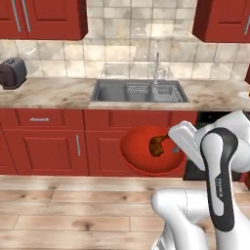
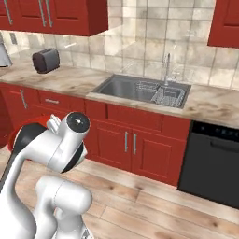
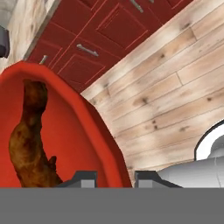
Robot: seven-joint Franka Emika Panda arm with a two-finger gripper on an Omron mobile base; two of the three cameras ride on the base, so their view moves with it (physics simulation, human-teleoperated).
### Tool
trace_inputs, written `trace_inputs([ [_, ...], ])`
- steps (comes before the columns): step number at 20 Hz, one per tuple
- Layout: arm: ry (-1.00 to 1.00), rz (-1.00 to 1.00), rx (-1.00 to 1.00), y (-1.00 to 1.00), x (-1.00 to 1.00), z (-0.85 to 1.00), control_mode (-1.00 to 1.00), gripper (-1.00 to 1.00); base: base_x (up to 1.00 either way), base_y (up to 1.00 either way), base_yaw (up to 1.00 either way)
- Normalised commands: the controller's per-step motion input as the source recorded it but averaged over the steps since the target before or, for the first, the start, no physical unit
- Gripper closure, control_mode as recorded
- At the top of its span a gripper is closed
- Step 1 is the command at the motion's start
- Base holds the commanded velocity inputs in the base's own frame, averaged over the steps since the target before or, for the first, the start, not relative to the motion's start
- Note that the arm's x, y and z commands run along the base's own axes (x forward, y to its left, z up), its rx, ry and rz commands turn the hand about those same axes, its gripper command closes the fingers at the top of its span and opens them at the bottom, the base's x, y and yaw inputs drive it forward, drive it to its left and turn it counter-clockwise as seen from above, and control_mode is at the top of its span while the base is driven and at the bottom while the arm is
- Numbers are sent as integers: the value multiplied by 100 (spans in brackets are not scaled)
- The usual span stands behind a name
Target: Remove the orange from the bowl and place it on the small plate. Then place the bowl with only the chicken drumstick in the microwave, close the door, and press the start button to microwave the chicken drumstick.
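Note:
The red bowl [image 1: 141,158] hangs tilted in the air in front of the lower cabinets, above the wooden floor. The brown chicken drumstick [image 1: 157,145] lies inside it, seen close up as the chicken drumstick [image 3: 27,140] against the bowl [image 3: 83,131] wall. My gripper [image 3: 114,178] is shut on the bowl's rim, one finger inside and one outside; in the left base view the gripper [image 1: 174,148] sits at the bowl's right edge. A sliver of the bowl [image 2: 33,123] peeks out behind my arm. The edge of the small plate with the orange shows on the counter at the right edge of the left base view; the microwave and its door are out of view.
A steel sink [image 1: 139,91] with a faucet [image 1: 157,66] is set in the stone counter [image 1: 49,93]. A dark toaster [image 1: 12,72] stands at the counter's left. Red cabinet doors [image 1: 46,149] run below, and a black dishwasher [image 2: 212,163] is to the right.

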Motion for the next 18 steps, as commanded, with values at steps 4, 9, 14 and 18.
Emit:
trace_inputs([
  [4, 0, 0, 0, 0, 0, 0, 100, 100, -2, 32, 49],
  [9, 0, 0, 0, 0, 0, 0, 100, 100, 0, 13, 48],
  [14, 0, 0, 0, 0, 0, 0, 100, 100, 1, -34, 35],
  [18, 0, 0, 0, 0, 0, 0, 100, 100, 9, -91, -15],
])
